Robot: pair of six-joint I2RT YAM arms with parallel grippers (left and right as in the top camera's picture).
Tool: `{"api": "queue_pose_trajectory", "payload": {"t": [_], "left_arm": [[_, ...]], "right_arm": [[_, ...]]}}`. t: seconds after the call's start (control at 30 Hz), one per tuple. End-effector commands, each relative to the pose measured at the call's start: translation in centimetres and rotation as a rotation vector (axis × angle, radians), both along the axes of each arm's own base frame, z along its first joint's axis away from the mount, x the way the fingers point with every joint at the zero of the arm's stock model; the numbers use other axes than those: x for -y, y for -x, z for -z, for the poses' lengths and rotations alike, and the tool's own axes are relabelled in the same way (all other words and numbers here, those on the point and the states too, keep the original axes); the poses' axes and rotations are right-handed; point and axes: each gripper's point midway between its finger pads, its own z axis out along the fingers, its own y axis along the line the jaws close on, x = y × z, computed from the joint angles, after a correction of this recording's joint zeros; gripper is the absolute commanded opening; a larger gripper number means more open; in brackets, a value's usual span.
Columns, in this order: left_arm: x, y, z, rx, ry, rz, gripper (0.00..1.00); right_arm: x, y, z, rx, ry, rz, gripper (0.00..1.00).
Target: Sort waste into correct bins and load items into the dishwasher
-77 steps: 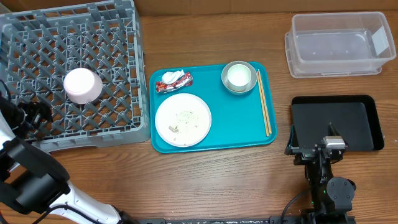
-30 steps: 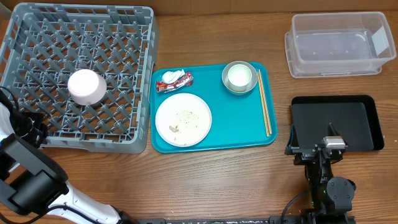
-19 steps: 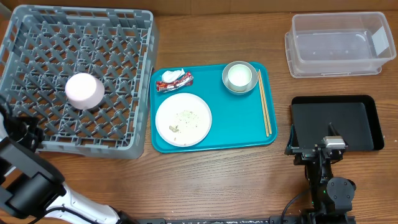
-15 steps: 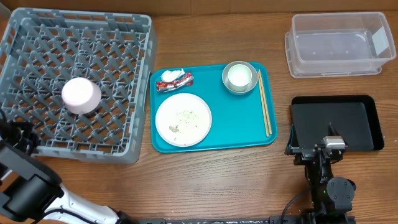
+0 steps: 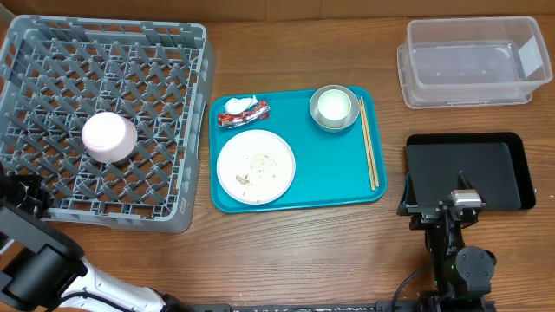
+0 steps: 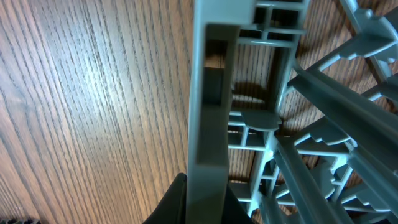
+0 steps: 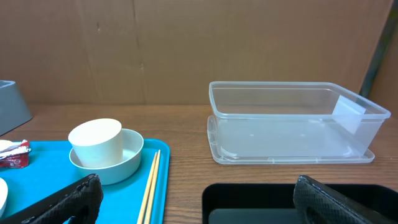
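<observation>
A grey dish rack (image 5: 196, 130) fills the table's left side, with a pink cup (image 5: 108, 137) lying in it. My left gripper (image 5: 23, 196) is shut on the rack's wall at its front left corner; in the left wrist view the grey rack wall (image 6: 208, 93) runs between the black fingers (image 6: 176, 202). On a teal tray (image 5: 334, 184) sit a white plate (image 5: 255, 166) with crumbs, a red-and-white wrapper (image 5: 242, 112), a bowl (image 5: 334, 107) holding a white cup (image 7: 95, 143), and chopsticks (image 5: 368, 154). My right gripper (image 7: 205, 205) stands open at the front right, holding nothing.
A clear plastic bin (image 5: 473, 62) stands at the back right. In front of it lies a black bin (image 5: 468, 169), right under the right gripper (image 5: 453, 208). Bare wood shows between the tray and the bins.
The dish rack has turned and slid a little to the left and toward the front, with my left gripper shut on its corner and the pink cup riding along. The right arm has not moved.
</observation>
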Motion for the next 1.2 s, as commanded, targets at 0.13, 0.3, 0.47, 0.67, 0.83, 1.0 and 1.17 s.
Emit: {"api": "queue_pose_trajectory", "payload": {"t": [0.13, 0.3, 0.47, 0.67, 0.83, 1.0, 1.17], "left_arm": [[-0.5, 1.7, -0.2, -0.037, -0.006, -0.151, 0.04], [0.5, 2.0, -0.3, -0.050, 0.036, -0.152, 0.04], [1.3, 2.6, -0.3, -0.077, 0.065, -0.151, 0.04], [1.4, 3.0, -0.4, -0.094, 0.068, -0.150, 0.04], [1.2, 2.8, -0.3, -0.086, 0.059, -0.149, 0.08], [0.8, 2.5, -0.3, -0.074, 0.047, -0.145, 0.67], [0.4, 2.2, -0.4, -0.057, 0.033, -0.109, 1.00]], "right_arm": [[-0.3, 0.0, 0.1, 0.005, 0.003, -0.012, 1.00], [-0.3, 0.0, 0.1, 0.005, 0.003, -0.012, 1.00], [-0.3, 0.0, 0.1, 0.005, 0.003, -0.012, 1.00], [-0.3, 0.0, 0.1, 0.005, 0.003, -0.012, 1.00], [-0.3, 0.0, 0.1, 0.005, 0.003, -0.012, 1.00], [-0.3, 0.0, 0.1, 0.005, 0.003, -0.012, 1.00], [-0.3, 0.0, 0.1, 0.005, 0.003, -0.012, 1.00]]}}
